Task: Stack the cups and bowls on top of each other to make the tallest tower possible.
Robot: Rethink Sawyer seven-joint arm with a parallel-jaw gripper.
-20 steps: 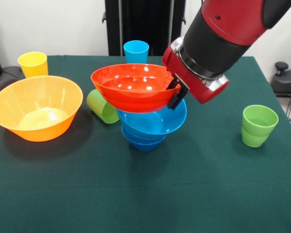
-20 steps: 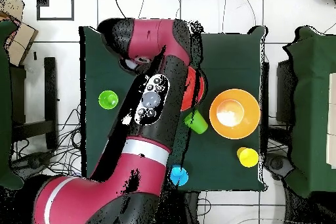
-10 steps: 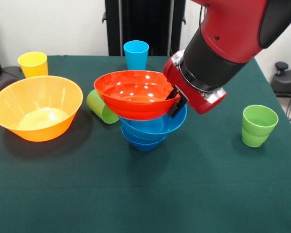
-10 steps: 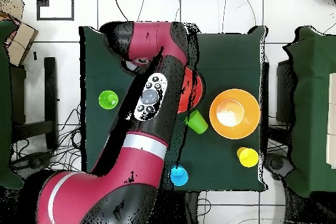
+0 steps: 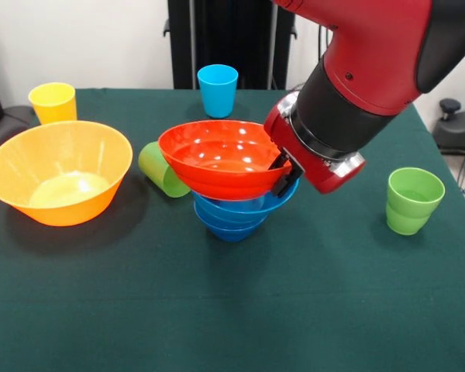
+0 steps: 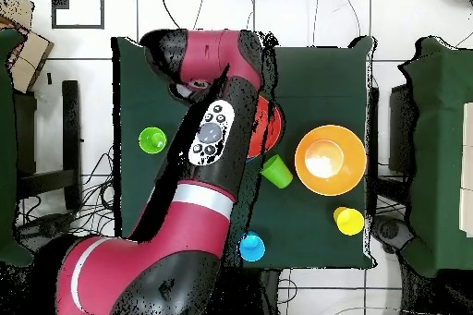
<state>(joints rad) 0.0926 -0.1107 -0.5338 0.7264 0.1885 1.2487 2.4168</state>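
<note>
Red bowl (image 5: pixel 217 157) gripped at its rim by tool (image 5: pixel 281 173), tilted atop blue bowls (image 5: pixel 234 213) mid-bench (image 5: pixel 240 310).
Tipped green cup (image 5: pixel 162 169) just left of pile; orange bowl (image 5: pixel 58 172) further left; yellow cup (image 5: pixel 53 102), blue cup (image 5: pixel 218 89) behind; upright green cup (image 5: pixel 411 200) right.

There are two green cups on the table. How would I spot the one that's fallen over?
Find the big yellow-orange bowl and the pile of blue bowls under the orange-red one. The tipped green cup lies on its side between them. The other green cup stands upright, alone.
</note>
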